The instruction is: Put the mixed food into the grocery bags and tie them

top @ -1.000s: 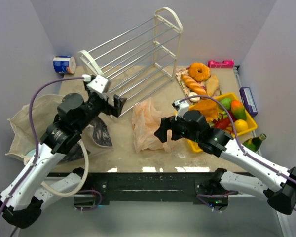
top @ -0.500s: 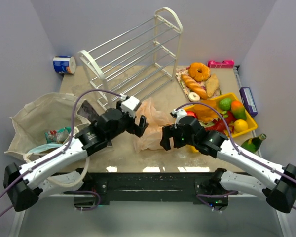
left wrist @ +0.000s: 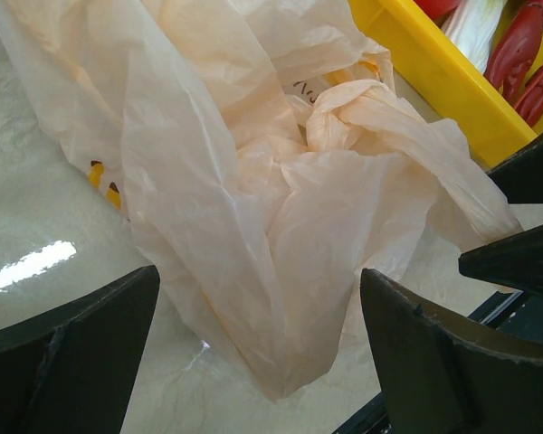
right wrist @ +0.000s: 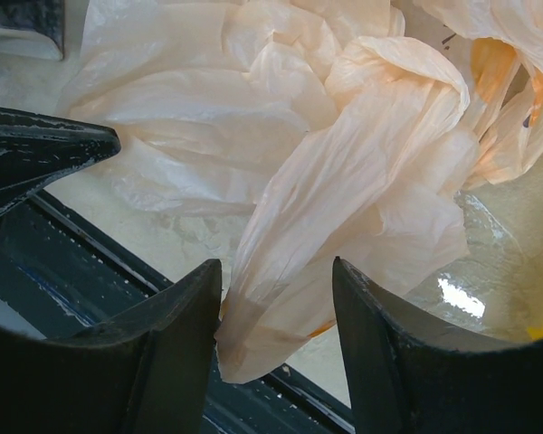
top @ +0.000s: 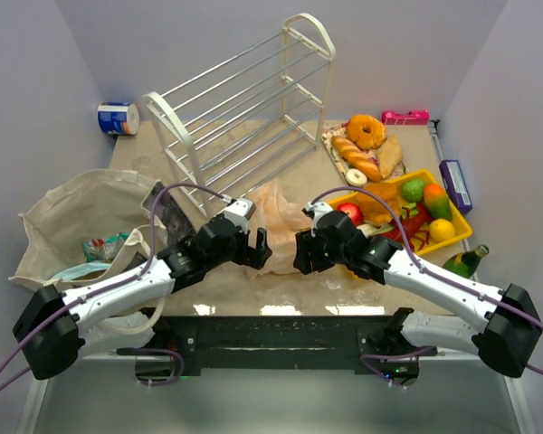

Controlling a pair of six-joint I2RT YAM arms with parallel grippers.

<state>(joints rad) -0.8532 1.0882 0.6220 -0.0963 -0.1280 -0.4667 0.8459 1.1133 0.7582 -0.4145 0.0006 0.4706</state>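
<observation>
The peach-pink plastic bag lies crumpled at the table's middle. My left gripper is open at its near left; in the left wrist view the bag's lower fold hangs between the wide jaws. My right gripper is closing at the bag's near right; in the right wrist view a twisted end of the bag sits between the fingers, touching the left one. The beige tote at left holds snack packets. A red apple and other toy fruit lie in the yellow tray.
A white wire rack lies tipped at the back. Bread loaves and a donut sit behind the tray. A red lobster is in the tray. A green bottle, purple box and blue-white can stand round the edges.
My left arm has swung from the tote to the right and down to the pink bag. My right gripper has moved a little down, onto the bag's near end.
</observation>
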